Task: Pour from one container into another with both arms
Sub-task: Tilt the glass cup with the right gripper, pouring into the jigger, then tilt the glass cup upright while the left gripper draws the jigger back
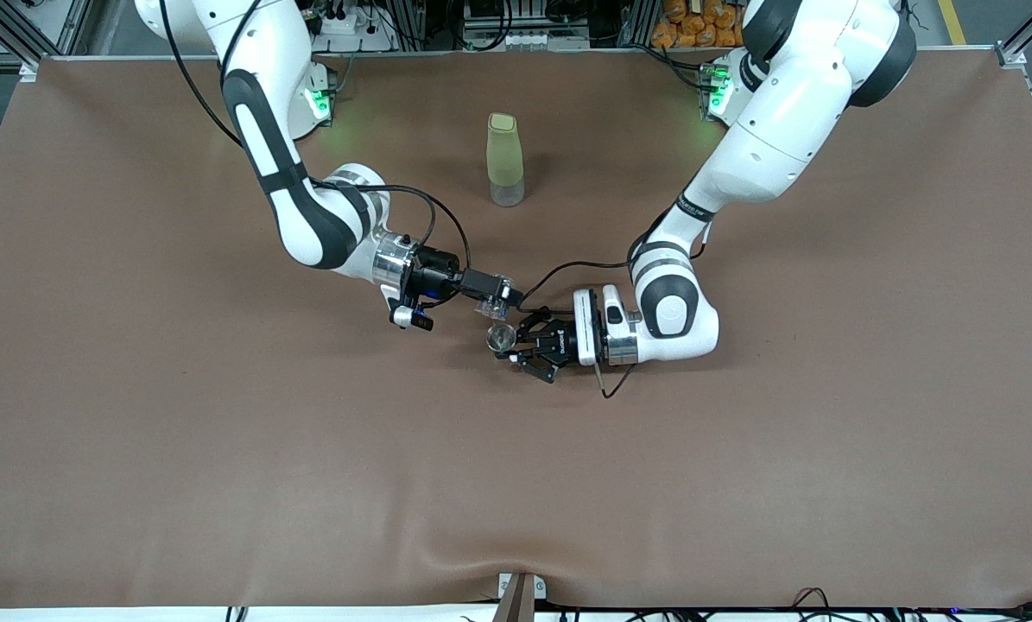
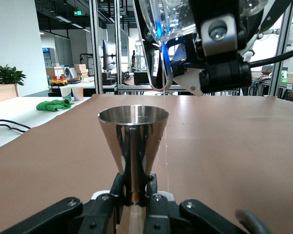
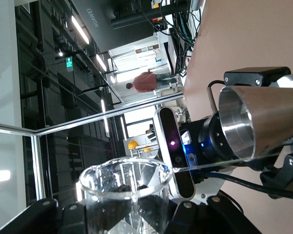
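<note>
Pouring is underway: the right gripper (image 1: pixel 500 296), clamped on the glass cup (image 2: pixel 173 19), is tipping it on its side, above and beside the jigger (image 1: pixel 502 338), which the left gripper (image 1: pixel 524 347) is gripping upright by its waist (thin stream falling past the rim).

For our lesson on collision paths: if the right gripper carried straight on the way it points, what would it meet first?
Probably the left gripper holding the metal jigger: the right gripper, with the tilted glass cup, points at it, though depth is uncertain.

light: even, bright overhead | shadows: soft, short | glare: windows blown out in wrist views | focus: near gripper parts blurred
</note>
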You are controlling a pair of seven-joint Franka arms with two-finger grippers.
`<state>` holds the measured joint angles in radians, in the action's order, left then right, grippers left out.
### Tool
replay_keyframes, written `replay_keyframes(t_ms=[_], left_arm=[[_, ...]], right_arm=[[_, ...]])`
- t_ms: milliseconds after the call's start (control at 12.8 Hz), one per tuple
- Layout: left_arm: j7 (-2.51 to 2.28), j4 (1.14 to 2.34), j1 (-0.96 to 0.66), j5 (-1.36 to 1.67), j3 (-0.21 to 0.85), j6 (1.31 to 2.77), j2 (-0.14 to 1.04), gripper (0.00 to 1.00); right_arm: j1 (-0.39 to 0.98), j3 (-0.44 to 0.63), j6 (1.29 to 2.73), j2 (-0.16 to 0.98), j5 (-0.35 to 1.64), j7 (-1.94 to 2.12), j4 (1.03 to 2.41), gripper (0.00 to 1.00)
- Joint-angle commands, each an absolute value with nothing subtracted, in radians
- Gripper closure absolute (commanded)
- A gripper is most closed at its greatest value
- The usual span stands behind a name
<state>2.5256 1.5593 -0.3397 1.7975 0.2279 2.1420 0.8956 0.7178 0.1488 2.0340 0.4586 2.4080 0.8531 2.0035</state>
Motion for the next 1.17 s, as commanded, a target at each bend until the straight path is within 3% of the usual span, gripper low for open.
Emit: replay_keyframes(t_ms=[0, 233, 623, 778, 1090], left_arm=[[2.540, 1.595, -0.339, 1.830, 0.230, 2.148, 0.861, 1.00], [2.534, 1.592, -0.351, 1.833, 0.230, 2.149, 0.864, 1.00], [2.549, 1.600, -0.307, 1.816, 0.229, 2.146, 0.861, 1.00], [2.556, 1.608, -0.276, 1.803, 0.229, 2.122, 0.861, 1.00], [2.517, 1.608, -0.109, 1.616, 0.229, 1.916, 0.864, 1.00]], right_arm=[[0.707, 0.150, 2.036, 0.450, 2.355, 0.915, 1.977, 1.00], [0.648, 0.166, 2.028, 0.433, 2.125, 1.257, 1.965, 1.00], [0.585, 0.173, 2.025, 0.402, 1.975, 1.746, 1.967, 1.00], [0.523, 0.198, 1.944, 0.394, 1.870, 1.863, 1.967, 1.00], [0.418, 0.270, 1.737, 0.399, 1.700, 2.046, 1.968, 1.00]])
